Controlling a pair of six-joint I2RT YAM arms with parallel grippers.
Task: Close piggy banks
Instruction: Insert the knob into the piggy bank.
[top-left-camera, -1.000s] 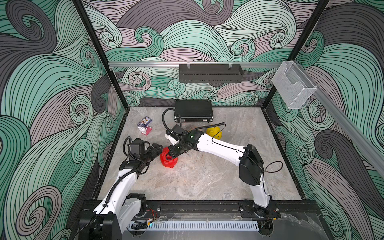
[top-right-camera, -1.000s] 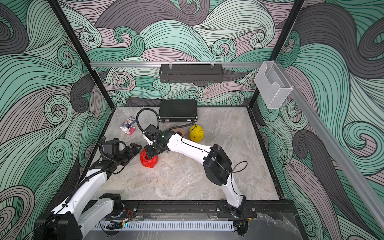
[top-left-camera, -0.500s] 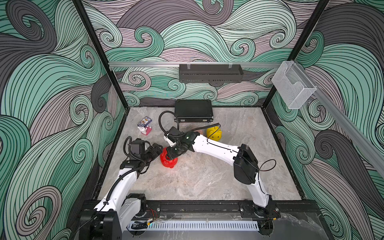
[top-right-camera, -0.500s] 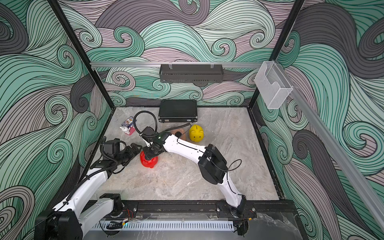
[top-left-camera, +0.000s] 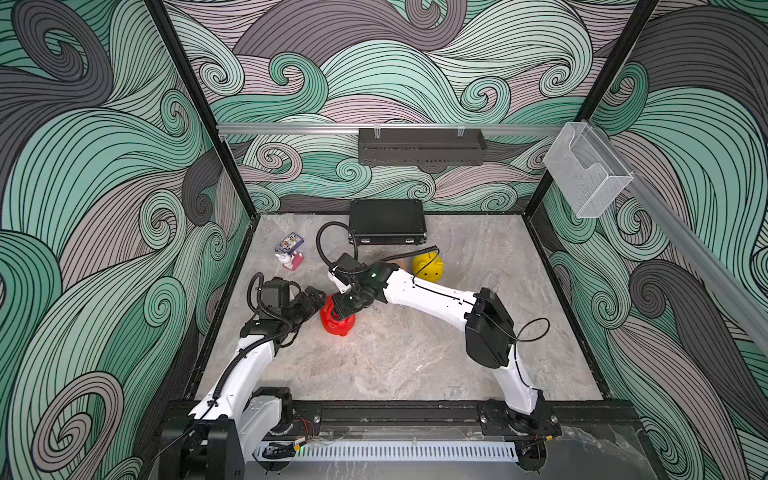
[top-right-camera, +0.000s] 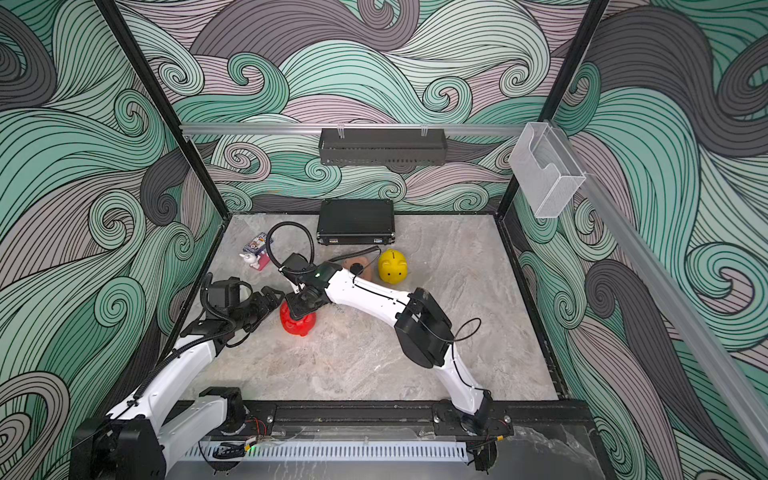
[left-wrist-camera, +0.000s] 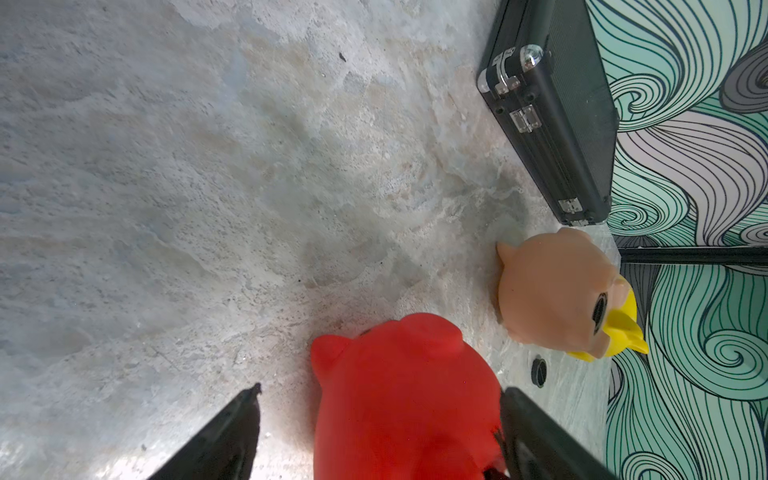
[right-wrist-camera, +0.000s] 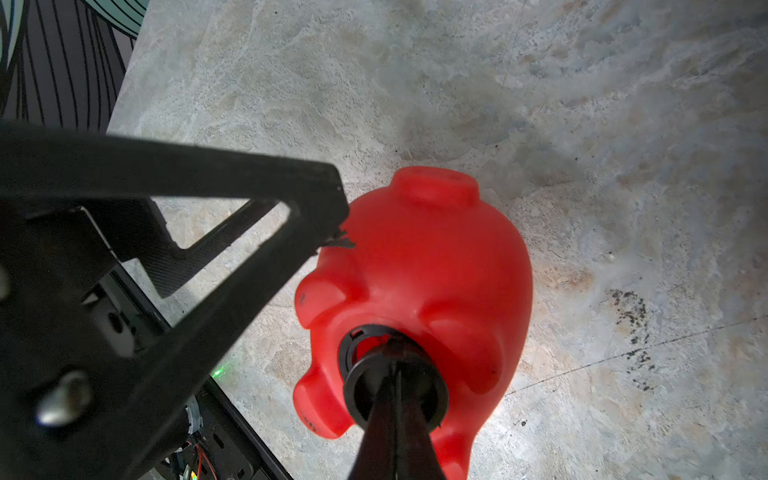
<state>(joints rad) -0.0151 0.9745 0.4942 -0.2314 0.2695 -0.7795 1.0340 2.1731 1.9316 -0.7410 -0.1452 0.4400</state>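
Right fingers (right-wrist-camera: 380, 436) pinching black plug (right-wrist-camera: 354, 392), red pig (right-wrist-camera: 436, 257) beneath

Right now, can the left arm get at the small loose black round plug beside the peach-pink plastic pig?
Probably not directly: the glossy red plastic piggy bank sits between its open jaws, and the small black round plug lies beyond it.

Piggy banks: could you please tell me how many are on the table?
3. The red pig lies left of centre; the yellow pig stands before the black case; the peach pig lies beside it, partly hidden.
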